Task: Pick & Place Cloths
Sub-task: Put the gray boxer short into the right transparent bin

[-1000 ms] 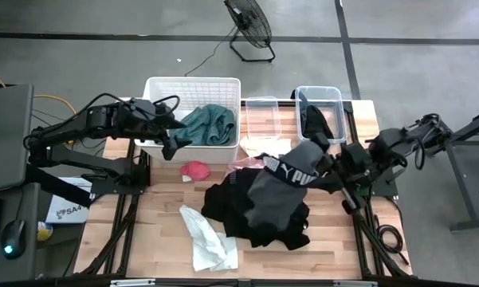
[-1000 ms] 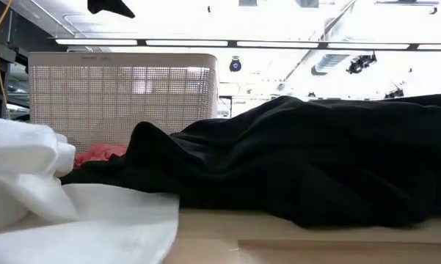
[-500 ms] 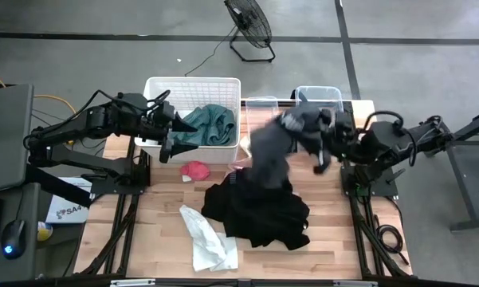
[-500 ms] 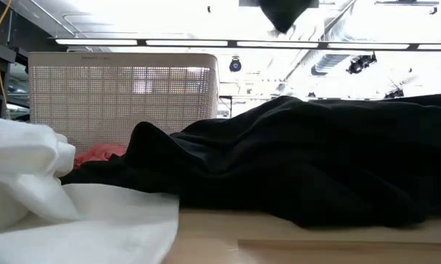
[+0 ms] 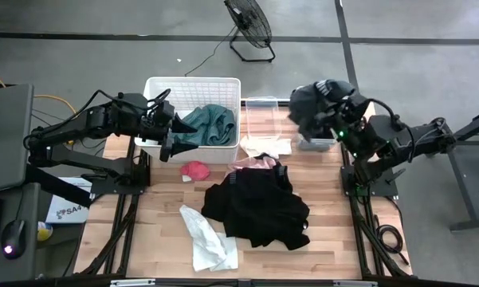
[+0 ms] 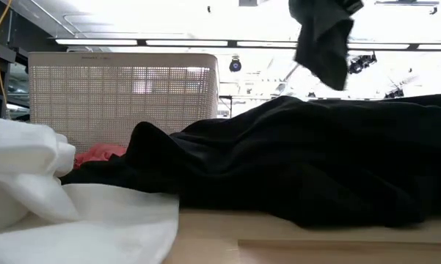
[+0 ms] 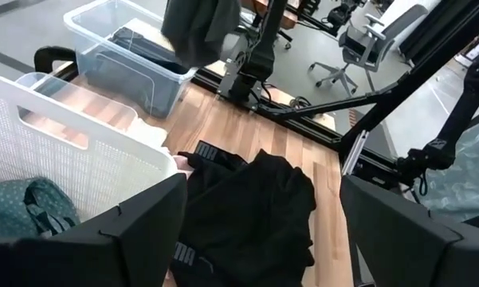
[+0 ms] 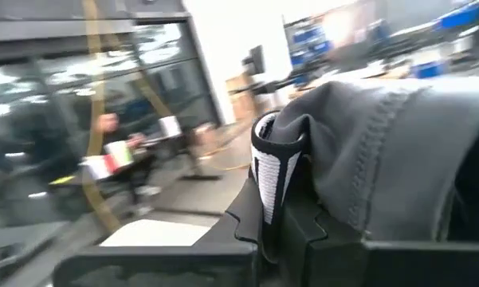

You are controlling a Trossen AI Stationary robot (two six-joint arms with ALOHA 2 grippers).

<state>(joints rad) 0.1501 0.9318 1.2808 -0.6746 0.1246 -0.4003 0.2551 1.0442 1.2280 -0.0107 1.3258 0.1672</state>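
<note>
A grey garment (image 5: pixel 311 100) hangs bunched in the air above the clear tub (image 5: pixel 319 119) at the far right of the desk (image 5: pixel 335 231), pinched in the closed fingers of the right gripper (image 5: pixel 335 112); a short piece of its white-and-black waistband (image 8: pixel 275 171) shows at the fingertips. Below and nearer, a big black cloth (image 5: pixel 259 209) lies heaped mid-desk, with a white cloth (image 5: pixel 207 239) just beside it at the near edge and a small red-pink piece (image 5: pixel 195 170) near the white basket (image 5: pixel 193 86). A teal-green cloth (image 5: pixel 209 123) sits inside that basket. The left gripper (image 5: pixel 169 143) hovers at the basket's near left corner, fingers spread wide and holding nothing.
</note>
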